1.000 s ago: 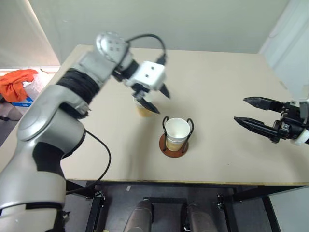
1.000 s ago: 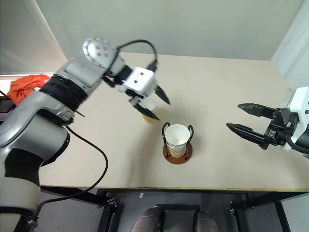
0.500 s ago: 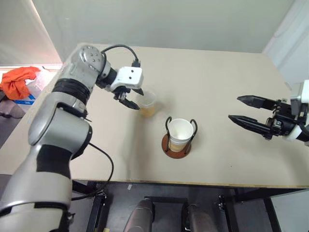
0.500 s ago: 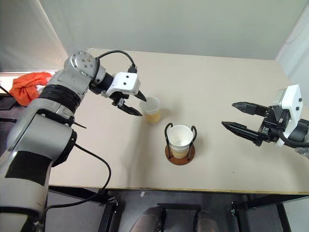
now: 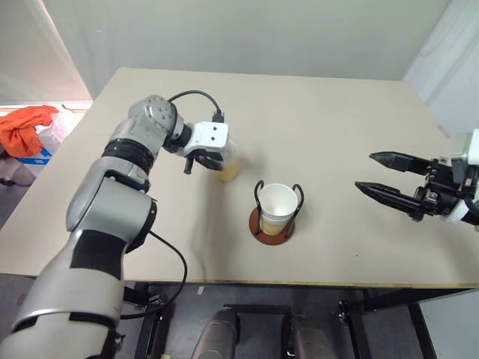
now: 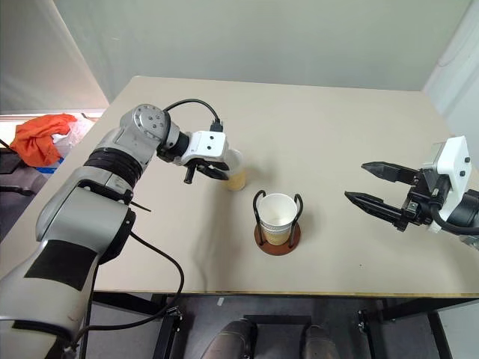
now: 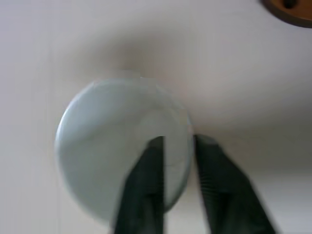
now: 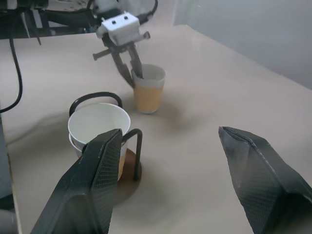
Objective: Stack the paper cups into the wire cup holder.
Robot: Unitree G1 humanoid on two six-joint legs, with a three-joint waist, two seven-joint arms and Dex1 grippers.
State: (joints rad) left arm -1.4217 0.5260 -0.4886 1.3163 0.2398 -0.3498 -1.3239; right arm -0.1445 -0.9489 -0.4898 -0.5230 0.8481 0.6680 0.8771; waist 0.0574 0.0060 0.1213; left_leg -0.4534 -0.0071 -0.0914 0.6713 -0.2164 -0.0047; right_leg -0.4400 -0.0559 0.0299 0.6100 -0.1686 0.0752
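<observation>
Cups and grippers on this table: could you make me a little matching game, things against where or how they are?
1. left gripper
2. right gripper
3. wire cup holder
4. orange cloth

a. open, holding nothing
b. holds nested paper cups
c. beyond the table's left edge
d. closing on the rim of the lone cup

Pairs: 1-d, 2-a, 3-b, 4-c
</observation>
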